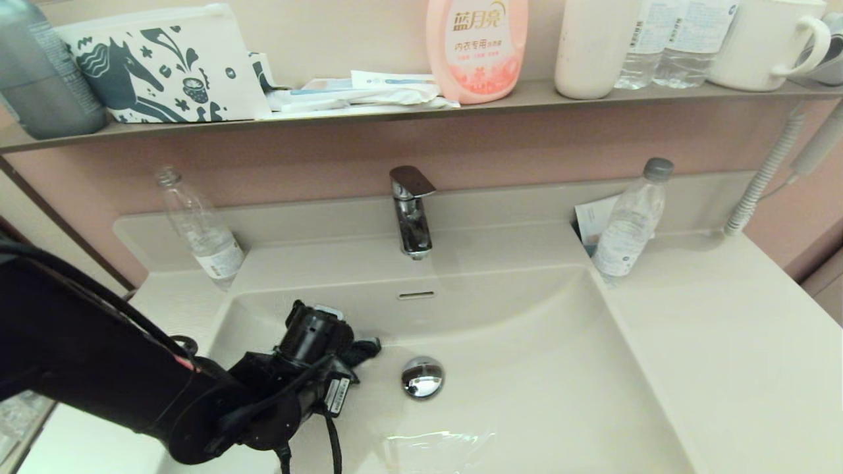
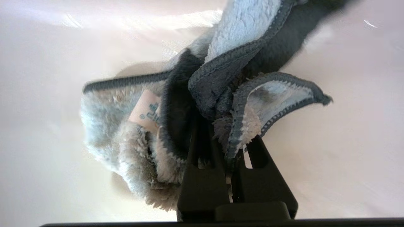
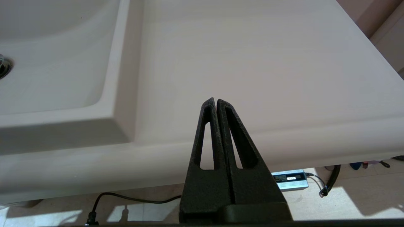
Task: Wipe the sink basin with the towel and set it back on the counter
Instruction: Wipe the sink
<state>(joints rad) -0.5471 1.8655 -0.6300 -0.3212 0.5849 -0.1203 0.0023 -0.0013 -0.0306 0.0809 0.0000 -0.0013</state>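
Hidden or cut off: in the head view your left gripper [image 1: 362,347] sat low in the sink basin [image 1: 527,368], left of the drain plug [image 1: 422,376], and the wrist housing covered nearly all of the towel [image 1: 366,347]; only a dark scrap showed past it. The right arm did not appear in that view at all. The grey container [image 1: 39,72] at the shelf's left end and the mug [image 1: 767,43] at its right were cropped by the frame.

Counts: two clear bottles stood on the counter [image 1: 724,329], one [image 1: 201,227] left of the faucet [image 1: 411,210] and one [image 1: 629,224] right of it. One pink detergent bottle [image 1: 477,46] and one horse-print pouch [image 1: 164,66] were on the shelf. One overflow slot [image 1: 416,295].

View differences: only the left wrist view showed the grasp. There the left gripper [image 2: 225,142] was clamped on a bunched fold of the towel [image 2: 202,94], pale blue pile and charcoal edging both visible, with a small label [image 2: 146,110] turned up; the cloth lay against the basin surface [image 2: 47,94]. Only the right wrist view showed your right gripper [image 3: 216,102]: fingers pressed together, holding nothing, above the counter [image 3: 252,63] near its front edge, right of the basin [image 3: 56,63]. The floor with a cable [image 3: 132,198] and a small silver box [image 3: 288,179] was visible below it.
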